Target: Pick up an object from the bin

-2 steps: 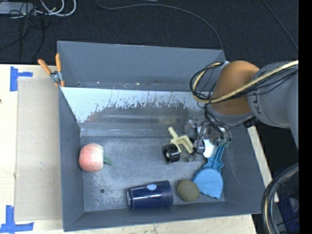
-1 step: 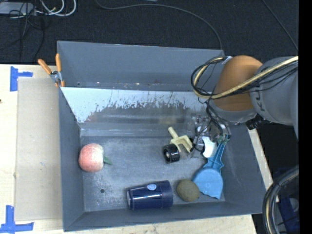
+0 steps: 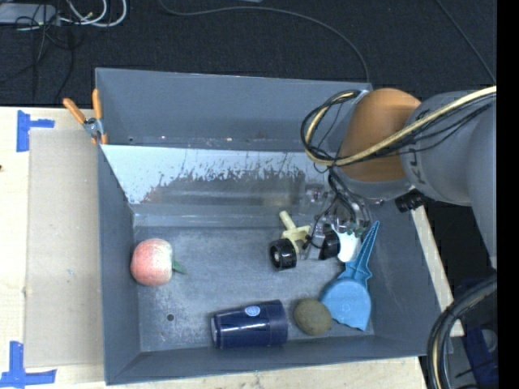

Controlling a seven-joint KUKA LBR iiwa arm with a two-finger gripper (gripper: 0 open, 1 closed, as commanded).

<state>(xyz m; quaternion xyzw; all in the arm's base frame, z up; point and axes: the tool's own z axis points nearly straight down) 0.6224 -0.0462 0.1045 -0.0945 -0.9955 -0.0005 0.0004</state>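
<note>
The gripper [image 3: 331, 237] hangs low at 3 o'clock in the bin [image 3: 203, 128]. Whether it is spread or closed cannot be told. At its 9 o'clock, just beside it, lies a small pale-yellow toy piece with a black round end [image 3: 283, 255]. A blue scoop [image 3: 350, 298] lies at its 5 o'clock.

Pink peach [image 3: 152, 262], navy can [image 3: 250, 324], olive stone [image 3: 312, 317], light-blue scoop [image 3: 350, 298], grey bin [image 3: 203, 104].
</note>
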